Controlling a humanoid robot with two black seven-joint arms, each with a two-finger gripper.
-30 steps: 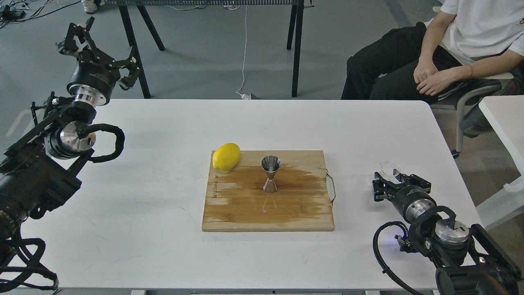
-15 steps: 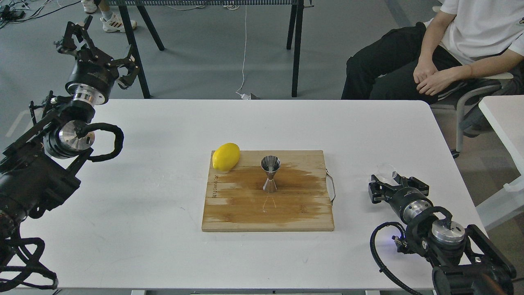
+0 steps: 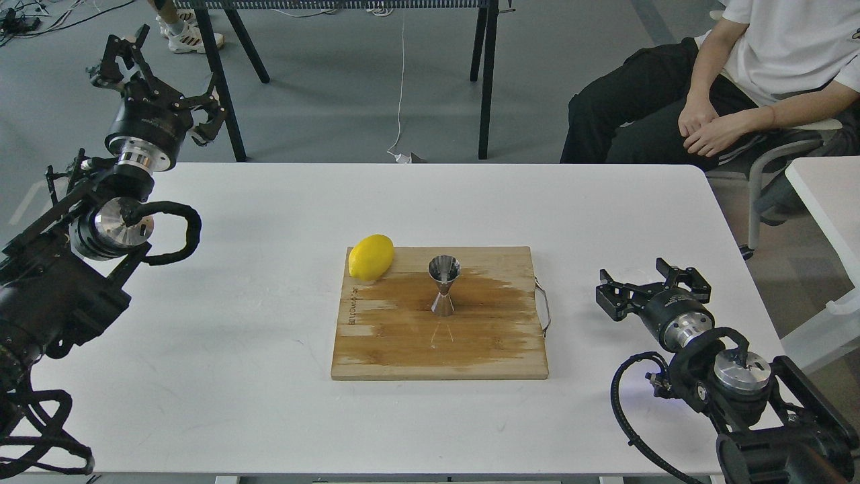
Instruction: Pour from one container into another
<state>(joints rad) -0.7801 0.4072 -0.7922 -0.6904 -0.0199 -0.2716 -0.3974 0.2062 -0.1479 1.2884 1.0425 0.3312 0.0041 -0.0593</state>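
Where the right pincer point(image 3: 650, 286) hangs spread above the tabletop point(image 3: 269, 202), the clear cup point(image 3: 637, 275) sits faintly between its fingers.
The jigger point(image 3: 443, 285) stands upright near the middle of the board point(image 3: 403, 349); left pincer point(image 3: 158, 70), spread, hangs far off.

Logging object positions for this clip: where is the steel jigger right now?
In the head view, the jigger stands upright near the middle of the wooden cutting board, just right of the lemon.

Table point(image 3: 269, 376): plain white. Cutting board point(image 3: 376, 356): light tan wood, with a broad darker brown wet-looking patch across its middle and dark lettering along its 9 o'clock edge. Lemon point(image 3: 371, 257): bright yellow, at the board's 10 o'clock corner. Jigger point(image 3: 444, 286): shiny silver steel. My arms and both grippers, left point(image 3: 158, 81) and right point(image 3: 648, 286): black with silver joint rings. Floor: grey.
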